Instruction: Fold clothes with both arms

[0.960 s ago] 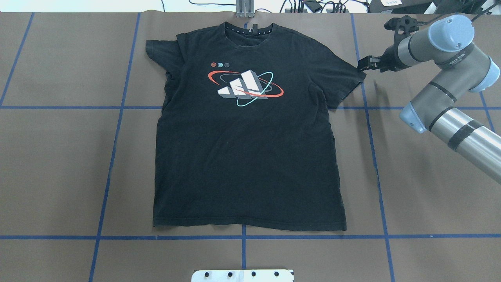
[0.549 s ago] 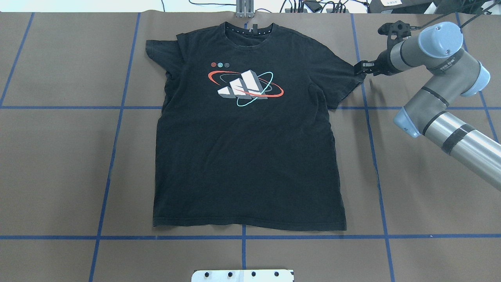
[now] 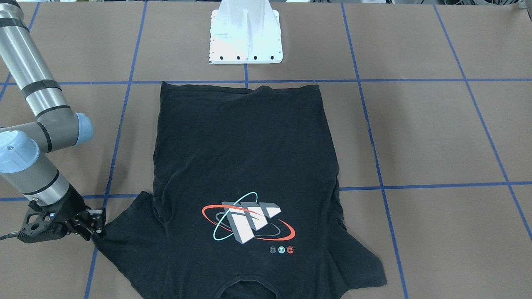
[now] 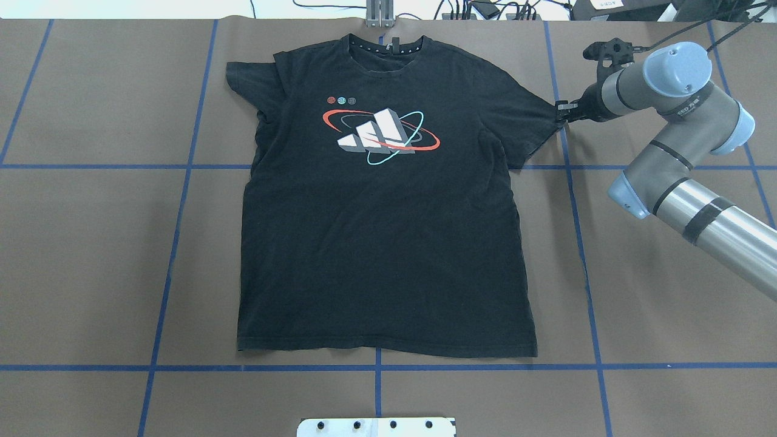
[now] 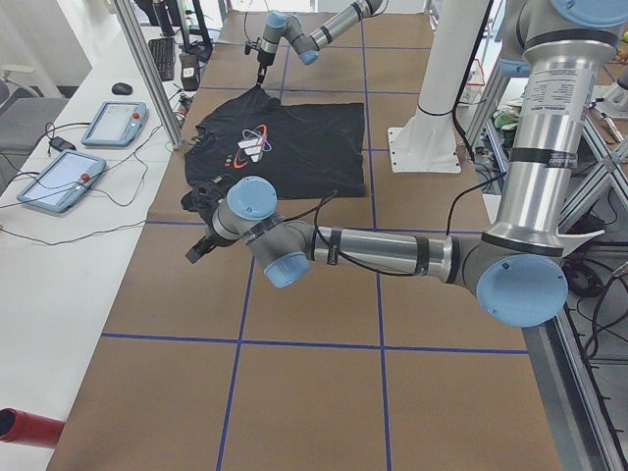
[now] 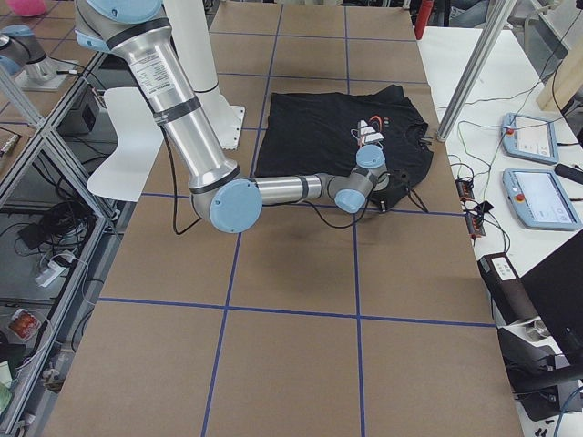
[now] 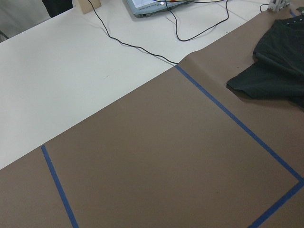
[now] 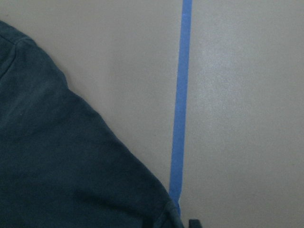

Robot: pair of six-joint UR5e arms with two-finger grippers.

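The T-shirt lies flat on the table, print up, collar at the far edge, hem towards the base; its sleeve on the robot's right is spread out, the one on the left is rumpled against the body. The right tool sits low at the outer corner of the right sleeve; in its wrist view two dark tips show apart at the bottom edge with the sleeve corner between them, so the jaws stand parted about the cloth and not closed on it; a blue tape line runs just beside that corner. The right arm reaches in bent at the elbow. The left tool hangs over bare table near the left sleeve; how far it is open cannot be told.
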